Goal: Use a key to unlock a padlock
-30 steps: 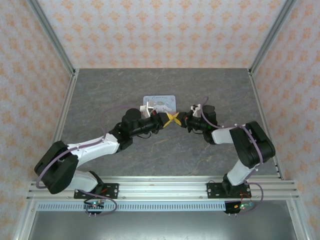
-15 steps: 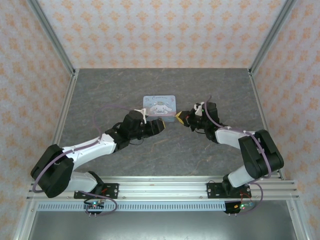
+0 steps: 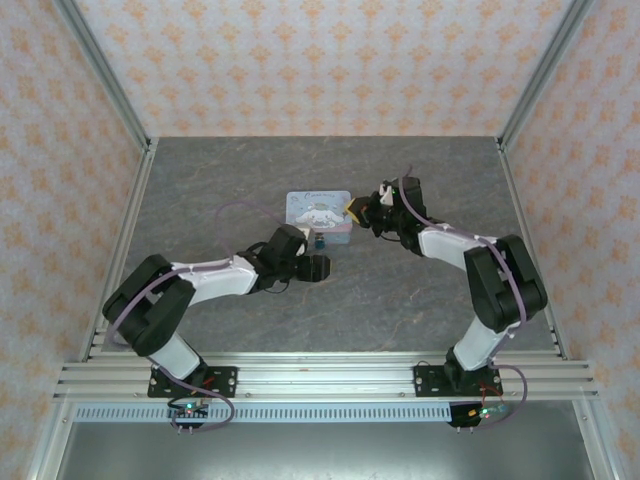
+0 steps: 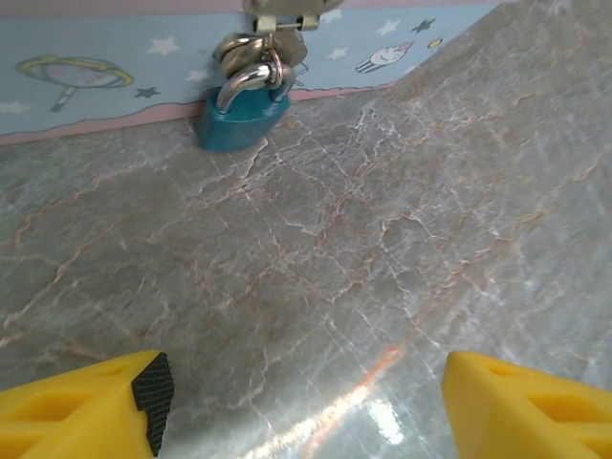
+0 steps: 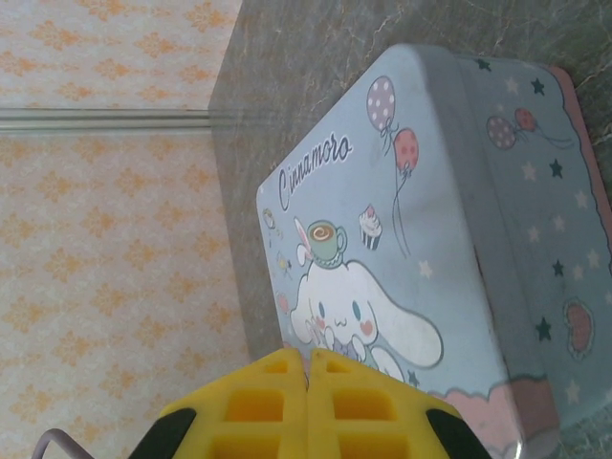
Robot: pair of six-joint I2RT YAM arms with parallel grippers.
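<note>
Left gripper (image 4: 306, 413) has its yellow fingers spread wide with nothing between them. The small teal padlock with the silver shackle (image 4: 239, 113) sits straight ahead of them, hooked to the front wall of the pale blue cartoon tin (image 4: 96, 67). Right gripper (image 5: 308, 382) has its fingers pressed together, with the tin's lid just beyond the tips.
</note>
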